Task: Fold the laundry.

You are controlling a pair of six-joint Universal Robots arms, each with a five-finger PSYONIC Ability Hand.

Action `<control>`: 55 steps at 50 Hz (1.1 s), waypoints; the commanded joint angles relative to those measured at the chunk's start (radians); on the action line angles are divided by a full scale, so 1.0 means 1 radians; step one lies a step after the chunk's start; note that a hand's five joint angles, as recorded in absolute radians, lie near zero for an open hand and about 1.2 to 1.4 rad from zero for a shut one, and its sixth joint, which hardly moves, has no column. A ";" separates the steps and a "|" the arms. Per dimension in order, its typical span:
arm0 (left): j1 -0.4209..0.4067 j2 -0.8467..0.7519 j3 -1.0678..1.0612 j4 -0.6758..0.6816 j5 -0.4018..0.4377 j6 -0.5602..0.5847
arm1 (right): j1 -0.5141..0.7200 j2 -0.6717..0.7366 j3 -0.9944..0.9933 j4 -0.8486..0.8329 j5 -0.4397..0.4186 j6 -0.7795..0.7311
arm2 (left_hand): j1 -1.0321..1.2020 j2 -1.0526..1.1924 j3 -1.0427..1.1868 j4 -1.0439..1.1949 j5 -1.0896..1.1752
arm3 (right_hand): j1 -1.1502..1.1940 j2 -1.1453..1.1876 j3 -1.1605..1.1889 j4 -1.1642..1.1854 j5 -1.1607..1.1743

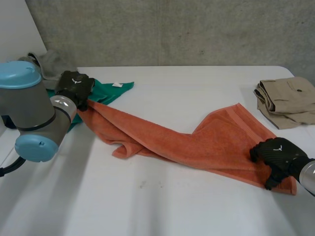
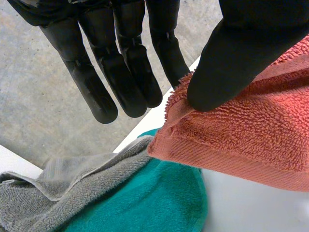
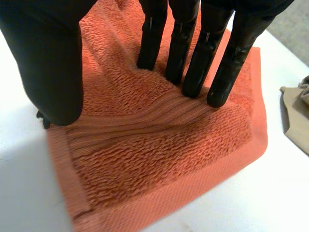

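Soft, even light, the table [image 1: 197, 93] bright white. Now the towel [image 1: 197, 142] throws a thin, faint shadow along its near edge and folds; the wall [image 1: 172, 29] behind sits dimmer.

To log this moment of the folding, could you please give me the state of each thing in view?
orange towel: unfolded, rumpled midway, stretched between both hands.
green towel: unfolded, bunched beside the left hand.
grey towel: crumpled.
trousers: folded, set aside.
left hand: pinching one orange towel corner, lifted.
right hand: open, pressing another corner flat.
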 commanded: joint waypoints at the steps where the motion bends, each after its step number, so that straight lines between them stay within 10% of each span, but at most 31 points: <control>1: 0.001 0.004 -0.007 0.000 0.000 -0.001 | 0.005 0.045 -0.011 -0.084 -0.014 0.001 | 0.271 0.200 0.205 0.197 0.247 | 0.260 0.151 0.153 0.155 0.184; 9: -0.003 0.007 -0.016 -0.003 -0.002 -0.001 | 0.009 0.063 -0.036 -0.105 -0.017 0.006 | 0.271 0.200 0.205 0.197 0.247 | 0.834 0.725 0.727 0.730 0.758; 25: -0.008 0.200 -0.175 -0.066 0.007 -0.006 | 0.003 -0.159 -0.264 0.264 -0.025 0.020 | 0.271 0.200 0.205 0.197 0.247 | 0.834 0.726 0.728 0.730 0.758; 38: -0.020 0.154 -0.214 -0.123 0.011 0.006 | 0.034 0.036 -0.430 0.379 0.112 0.000 | 0.271 0.200 0.205 0.197 0.247 | 0.834 0.726 0.728 0.730 0.758; 46: -0.020 -0.041 0.102 -0.055 0.006 0.049 | 0.209 0.250 -0.799 0.291 0.185 0.088 | 0.271 0.200 0.205 0.197 0.247 | 0.834 0.726 0.728 0.730 0.758; 55: -0.023 -0.056 0.432 0.337 0.001 -0.017 | 0.221 0.218 -1.082 -0.104 0.237 0.357 | 0.271 0.200 0.205 0.197 0.247 | 0.834 0.726 0.728 0.730 0.758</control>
